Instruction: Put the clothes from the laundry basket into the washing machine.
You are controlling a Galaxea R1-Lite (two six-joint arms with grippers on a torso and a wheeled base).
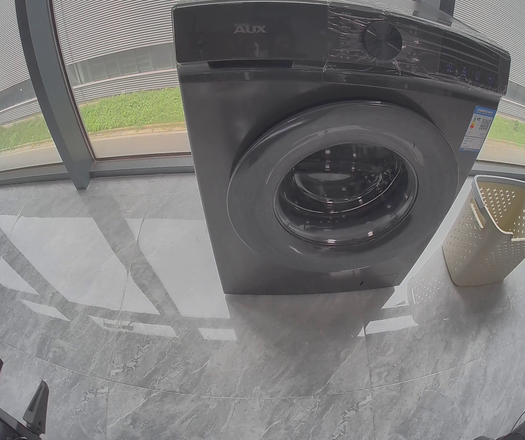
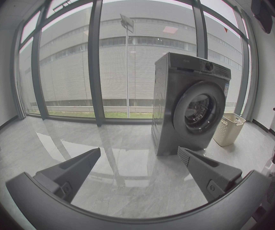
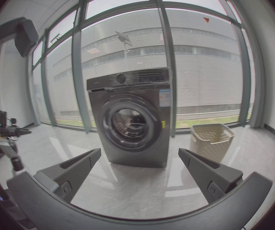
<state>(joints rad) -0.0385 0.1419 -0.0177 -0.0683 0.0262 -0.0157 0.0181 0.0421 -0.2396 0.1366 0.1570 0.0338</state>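
Risk first: your left gripper [image 2: 138, 150] and right gripper [image 3: 139, 150] both gape wide and empty, well above the floor [image 1: 152, 337], well short of everything. Ahead, the washer [image 1: 213, 154] has its door [image 1: 342, 190] closed; bring clothes before you open it and they'd have nowhere to go. Basket [image 1: 476, 245] stands just beside the washer on your right, light and likely to tip if you hook its rim. Both arms sit raised and forward, aimed at the washer.
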